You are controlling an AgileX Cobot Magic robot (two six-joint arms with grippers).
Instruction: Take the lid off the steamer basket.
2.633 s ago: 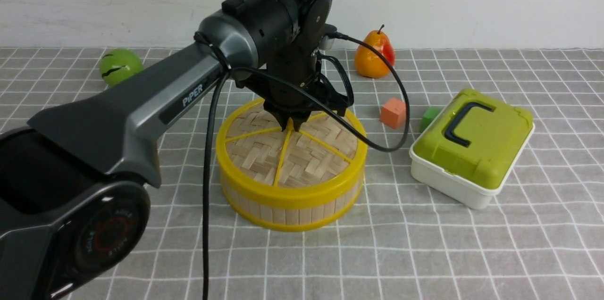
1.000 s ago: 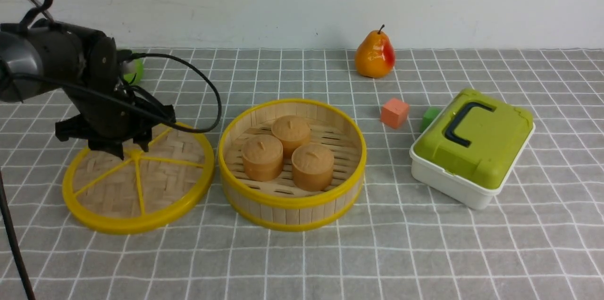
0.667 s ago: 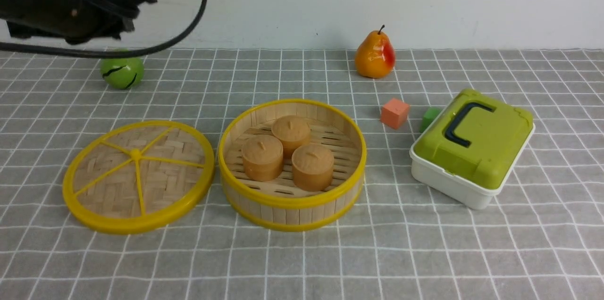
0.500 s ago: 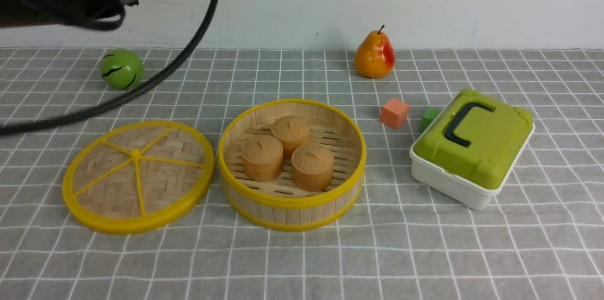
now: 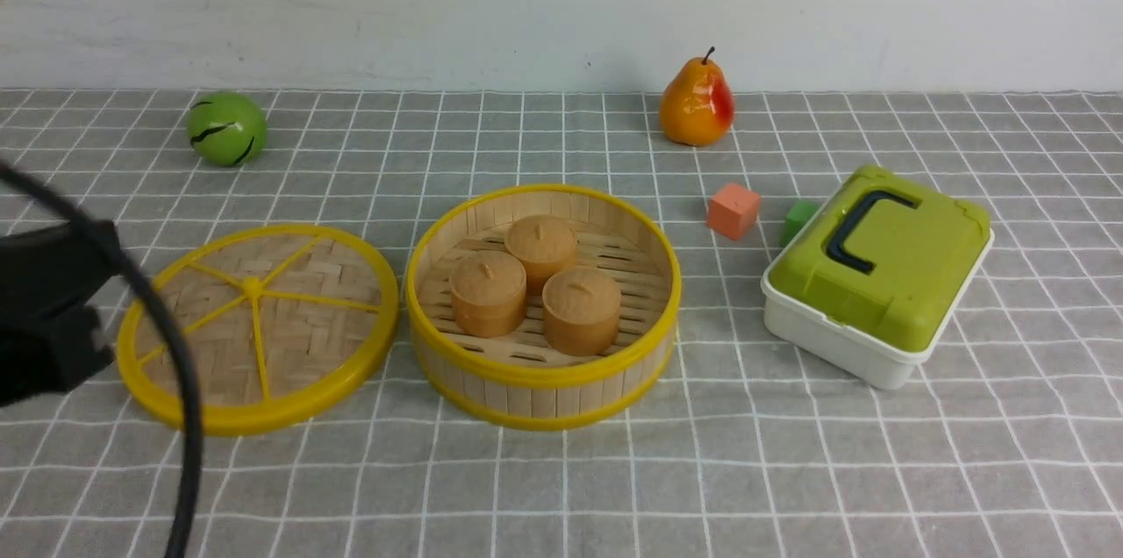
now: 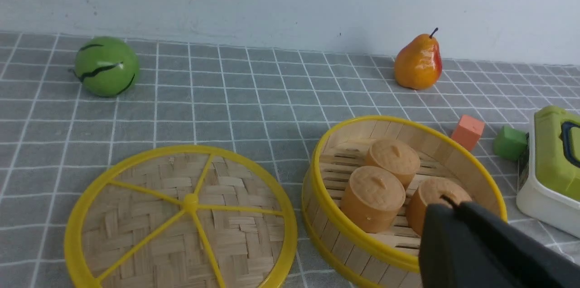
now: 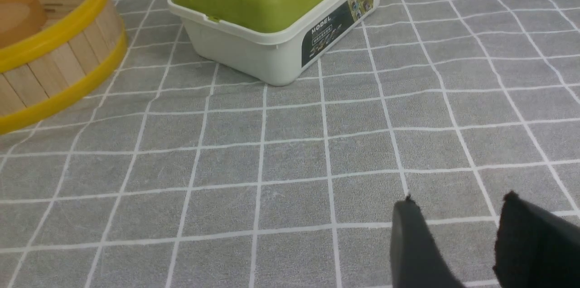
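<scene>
Across the grey gridded desk [image 5: 790,470], the lid [image 5: 298,347] lay beside the steamer basket [image 5: 544,391]; the left jaws were closed on nothing, the right jaws parted and empty.

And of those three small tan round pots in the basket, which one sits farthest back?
The tan pot nearest the orange-red pear; the other two sit closer to the camera.

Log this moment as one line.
lid: off, flat on table | steamer basket: open, three buns inside | left hand: shut, empty
</scene>
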